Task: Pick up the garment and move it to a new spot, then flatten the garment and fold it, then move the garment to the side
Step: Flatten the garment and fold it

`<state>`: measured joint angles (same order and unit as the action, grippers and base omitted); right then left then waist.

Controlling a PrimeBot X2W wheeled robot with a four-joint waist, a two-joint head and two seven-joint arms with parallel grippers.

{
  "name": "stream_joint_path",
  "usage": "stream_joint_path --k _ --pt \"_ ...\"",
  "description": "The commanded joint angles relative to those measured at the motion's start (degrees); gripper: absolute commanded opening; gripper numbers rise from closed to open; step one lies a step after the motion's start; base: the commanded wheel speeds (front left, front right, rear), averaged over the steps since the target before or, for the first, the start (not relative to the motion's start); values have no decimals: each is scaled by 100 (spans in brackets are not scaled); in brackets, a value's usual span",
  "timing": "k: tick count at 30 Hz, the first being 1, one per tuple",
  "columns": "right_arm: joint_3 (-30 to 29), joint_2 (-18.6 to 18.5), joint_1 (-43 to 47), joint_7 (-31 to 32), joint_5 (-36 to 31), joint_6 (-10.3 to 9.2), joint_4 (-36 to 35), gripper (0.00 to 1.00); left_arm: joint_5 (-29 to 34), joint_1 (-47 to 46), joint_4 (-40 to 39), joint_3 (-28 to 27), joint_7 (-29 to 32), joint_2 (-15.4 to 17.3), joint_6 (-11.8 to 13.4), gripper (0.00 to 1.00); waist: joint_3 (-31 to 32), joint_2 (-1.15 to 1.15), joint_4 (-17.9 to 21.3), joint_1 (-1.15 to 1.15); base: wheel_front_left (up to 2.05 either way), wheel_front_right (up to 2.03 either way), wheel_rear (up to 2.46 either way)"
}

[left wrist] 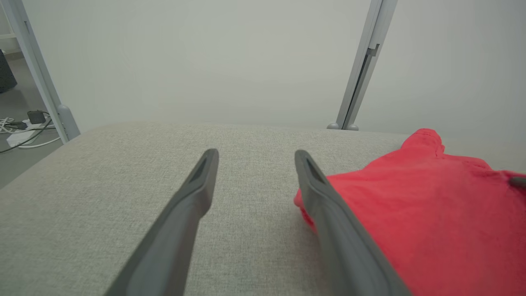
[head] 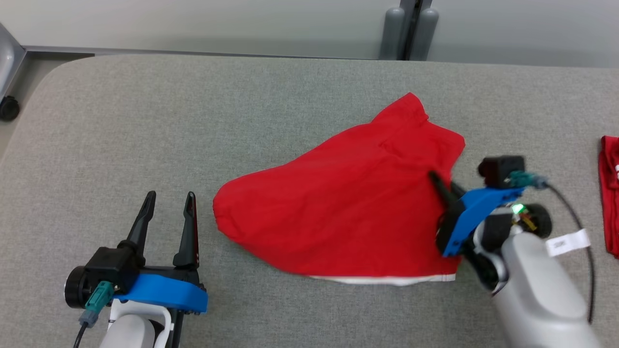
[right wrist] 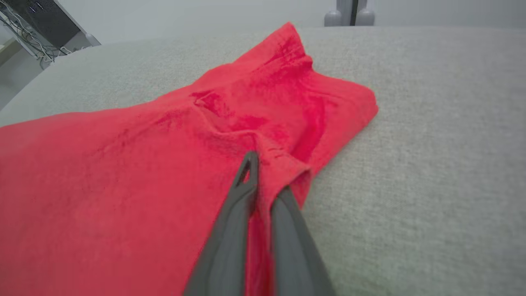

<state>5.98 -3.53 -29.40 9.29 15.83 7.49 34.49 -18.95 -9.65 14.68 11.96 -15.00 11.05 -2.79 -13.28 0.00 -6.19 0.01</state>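
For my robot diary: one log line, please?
left gripper jaws open | right gripper jaws shut on garment edge | garment rumpled

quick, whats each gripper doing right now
Left gripper: open, holding nothing.
Right gripper: shut on the crumpled red cloth garment.

The garment lies on the table, right of the left end effector.
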Motion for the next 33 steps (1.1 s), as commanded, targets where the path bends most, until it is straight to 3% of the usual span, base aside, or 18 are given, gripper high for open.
stream_joint_path --k 1,10,16,17,18,27,33 --pt "-124 -159 -179 -100 35 1 26 0 59 -110 -25 -36 -23 -8 -28 100 -46 0 -11 -1 0 0 0" --pt "-986 -884 -799 -220 -157 1 282 0 235 -305 -181 -87 -23 -133 -174 100 -480 0 -121 -1 0 0 0" --pt "-1085 -1076 -1158 -310 -262 1 497 0 351 -455 -142 -65 -23 -186 -245 100 -708 0 -172 -1 0 0 0" --pt "-996 -1080 -1190 -326 -245 1 529 41 360 -481 -125 -62 -23 -197 -260 100 -717 0 -174 -1 0 0 0" --pt "-927 -1107 -1213 -362 -240 1 563 100 383 -508 -105 -58 -24 -209 -273 100 -715 0 -173 -1 0 0 0" --pt "-645 -1048 -835 -943 -22 1 715 100 432 -324 79 -122 -23 -313 -335 100 -233 0 -39 -1 0 0 0" --pt "-449 -918 277 -1592 84 1 51 100 429 52 216 -330 -23 -290 -333 100 396 0 295 -1 0 0 0"
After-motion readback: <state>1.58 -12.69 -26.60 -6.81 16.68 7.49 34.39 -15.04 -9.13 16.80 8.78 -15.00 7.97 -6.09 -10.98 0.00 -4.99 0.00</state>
